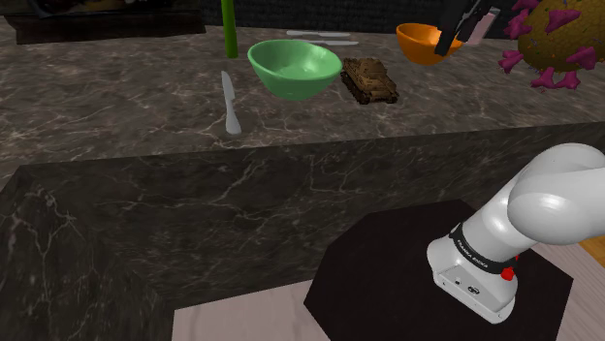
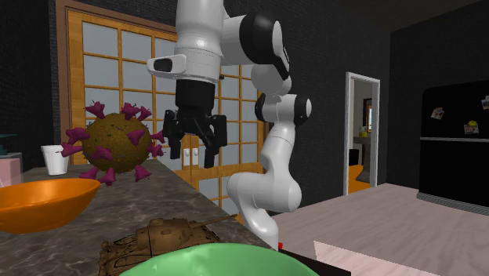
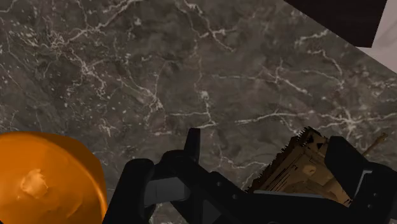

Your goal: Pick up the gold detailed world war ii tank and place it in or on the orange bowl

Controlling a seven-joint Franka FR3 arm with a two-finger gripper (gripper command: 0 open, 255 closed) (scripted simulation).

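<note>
Fingers (image 2: 211, 149) wide apart, nothing between them, nothing clasped. Gripper (image 2: 193, 145) hanging high over the dark marble counter (image 2: 168, 184) in the second exterior view, pointing straight down off the white arm (image 2: 266, 102). Over in the shoulder view, gripper (image 1: 463, 31) up at the far edge, at three o'clock of the orange bowl (image 1: 417, 48) and overlapping its rim in the picture. Gold-brown tank (image 1: 368, 80) down on the counter (image 1: 116, 107), upright on its tracks, untouched, well apart from the gripper. Tank just at three o'clock of the green bowl (image 1: 291, 85), close beside it; orange bowl at one o'clock of the tank, a short gap between. Pale knife (image 1: 230, 102) flat at eight o'clock of the green bowl, upright green rod (image 1: 230, 29) at eleven. Spiky ball (image 1: 557, 39), brown with magenta spikes, at three o'clock of the gripper. Through the wrist view: tank (image 3: 299, 172) down on the counter (image 3: 159, 76), beside one finger, not gripped; orange bowl (image 3: 44, 181) out beyond the other finger. Second exterior view again: tank (image 2: 161, 235) low in front, green bowl (image 2: 219, 263) at five o'clock of it, orange bowl (image 2: 39, 202) at ten o'clock, spiky ball (image 2: 117, 145) at nine o'clock of the gripper, white cup (image 2: 55, 159) at nine o'clock of the ball. Black stand (image 1: 388, 281) at the shoulder view's five o'clock.
</note>
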